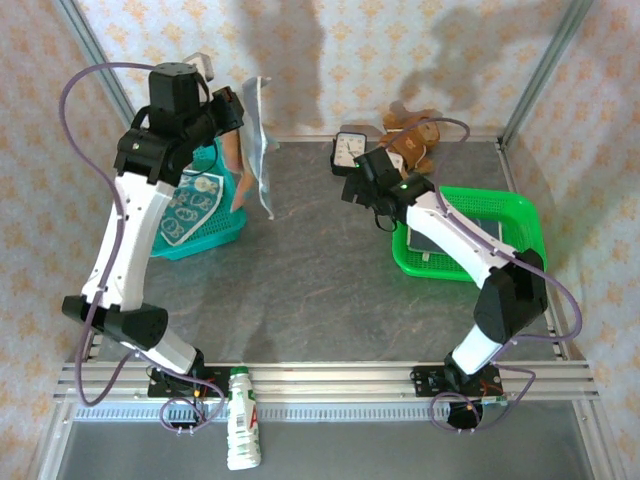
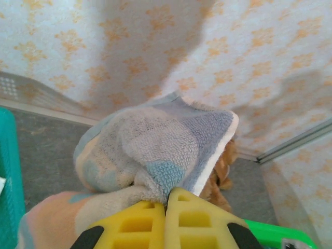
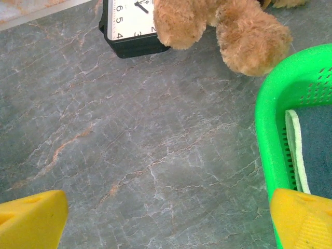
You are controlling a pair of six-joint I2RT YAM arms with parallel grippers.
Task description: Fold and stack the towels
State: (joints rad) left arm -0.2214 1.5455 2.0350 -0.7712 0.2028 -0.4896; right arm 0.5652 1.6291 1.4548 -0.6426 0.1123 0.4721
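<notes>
— What's hard to read here?

— The print on the towel (image 2: 155, 150) pinched in the left gripper (image 2: 171, 196). From the wrist it is a bunched lump of blue-grey terry with a white edge and a peach patch, and the gripper cuts off its lower part.

— And from above?

— It hangs as a narrow strip just right of the teal basket (image 1: 215, 238). I cannot tell whether its tip touches the table (image 1: 320, 290). A printed towel (image 1: 192, 212) lies in that basket (pattern too small to make out).

— The other side?

— The right gripper (image 3: 168, 218) is spread wide and holds nothing, well above bare table beside the green basket (image 3: 267, 104). Inside lies a dark towel (image 3: 317, 145) with a pale edge, cut off by the frame.
</notes>
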